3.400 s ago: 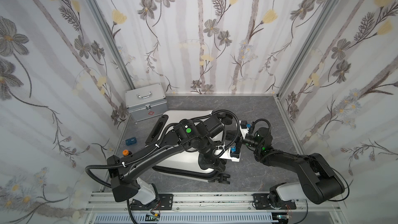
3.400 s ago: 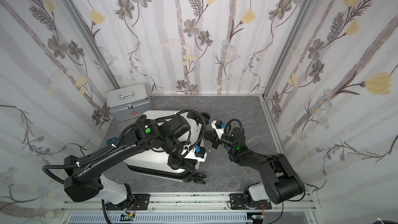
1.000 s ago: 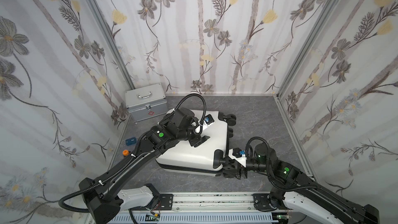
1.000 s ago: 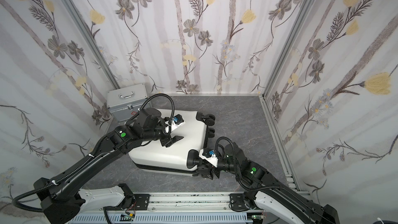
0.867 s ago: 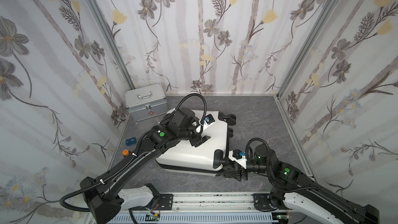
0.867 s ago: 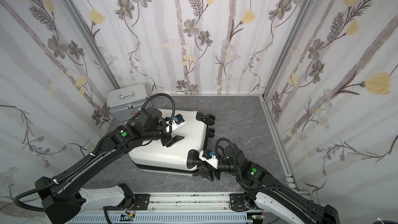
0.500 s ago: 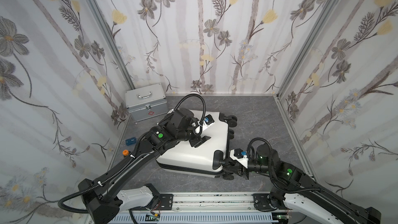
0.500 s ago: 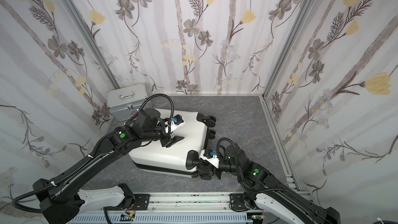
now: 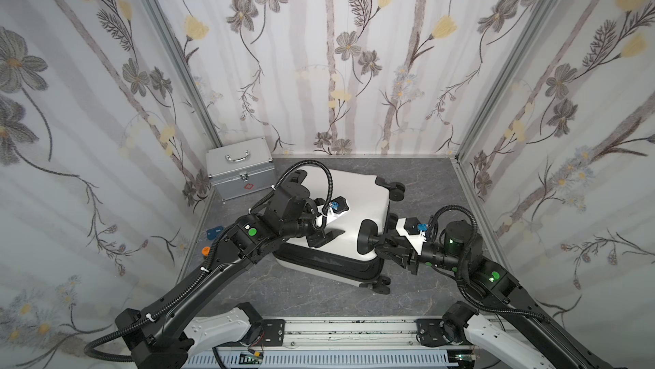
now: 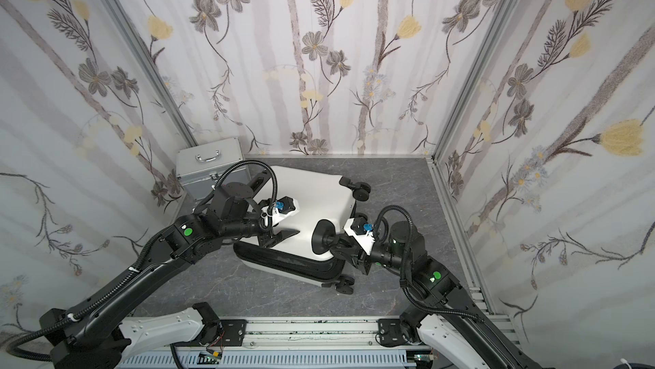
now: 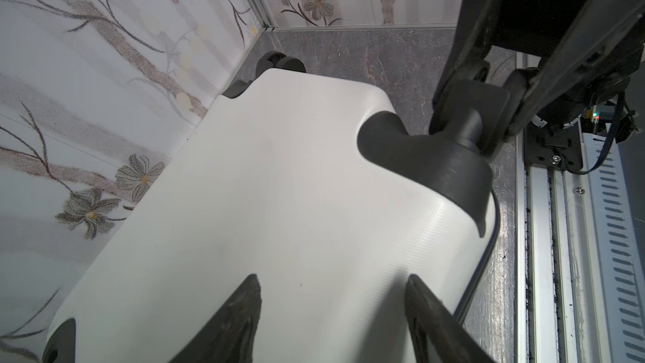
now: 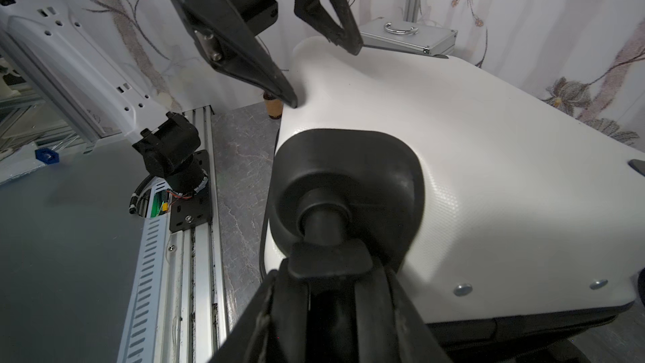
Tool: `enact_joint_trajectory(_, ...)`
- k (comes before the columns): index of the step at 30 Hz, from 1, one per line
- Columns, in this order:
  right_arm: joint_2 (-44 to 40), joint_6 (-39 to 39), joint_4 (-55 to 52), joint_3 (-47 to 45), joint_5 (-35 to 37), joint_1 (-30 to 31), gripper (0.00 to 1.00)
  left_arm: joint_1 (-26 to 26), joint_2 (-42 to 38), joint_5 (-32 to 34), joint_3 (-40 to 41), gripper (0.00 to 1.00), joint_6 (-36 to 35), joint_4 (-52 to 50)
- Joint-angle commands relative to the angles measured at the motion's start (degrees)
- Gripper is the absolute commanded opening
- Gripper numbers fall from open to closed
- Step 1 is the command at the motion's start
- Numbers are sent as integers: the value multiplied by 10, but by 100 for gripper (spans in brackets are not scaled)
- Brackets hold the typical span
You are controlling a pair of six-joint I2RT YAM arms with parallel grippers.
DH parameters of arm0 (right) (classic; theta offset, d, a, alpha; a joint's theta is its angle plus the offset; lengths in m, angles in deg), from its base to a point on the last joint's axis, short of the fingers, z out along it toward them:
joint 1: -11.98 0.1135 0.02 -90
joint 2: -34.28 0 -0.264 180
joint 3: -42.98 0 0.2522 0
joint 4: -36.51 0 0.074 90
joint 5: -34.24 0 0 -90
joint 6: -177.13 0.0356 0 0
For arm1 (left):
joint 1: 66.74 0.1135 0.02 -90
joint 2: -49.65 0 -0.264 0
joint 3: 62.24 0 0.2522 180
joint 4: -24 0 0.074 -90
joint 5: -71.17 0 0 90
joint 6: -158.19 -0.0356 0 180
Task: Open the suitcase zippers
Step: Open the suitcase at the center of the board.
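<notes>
The white suitcase [image 9: 358,204] [image 10: 319,200] lies flat on the grey floor. My right gripper [image 9: 384,245] [image 10: 342,243] [image 12: 330,274] is shut on the black caster wheel [image 12: 328,260] of its upper shell at the near right corner. That corner is raised, and the black zipper band [image 9: 319,261] [image 12: 488,326] gapes wide along the near side. No pulls show. My left gripper [image 9: 328,239] [image 10: 278,237] [image 11: 333,279] is open on top of the shell, one fingertip touching it in the right wrist view.
A silver aluminium case [image 9: 241,168] stands at the back left corner. A small blue item [image 9: 214,232] and an orange one [image 9: 205,251] lie by the left wall. Other suitcase wheels [image 9: 397,191] [image 9: 381,284] stick out at the right. The rail [image 9: 354,328] runs along the front.
My right gripper has closed on the near right wheel and raised that corner, so the black seam shows wider. The left gripper has stayed on top of the shell.
</notes>
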Motion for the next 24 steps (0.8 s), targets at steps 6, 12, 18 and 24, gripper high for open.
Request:
enact_joint_trajectory(6,49,80,109,84,3,-98,0,0,-25,-46,3,67,-49,5)
enact_joint_trajectory(12,78,137,191,103,-64,-167,0,1,-27,-74,10,68,-71,-11)
enact_joint_trajectory(18,123,167,243,117,-90,-214,0,-17,9,-54,31,67,-129,-53)
enact_joint_trajectory(24,151,161,268,118,-82,-249,0,-31,50,-25,75,68,-183,-95)
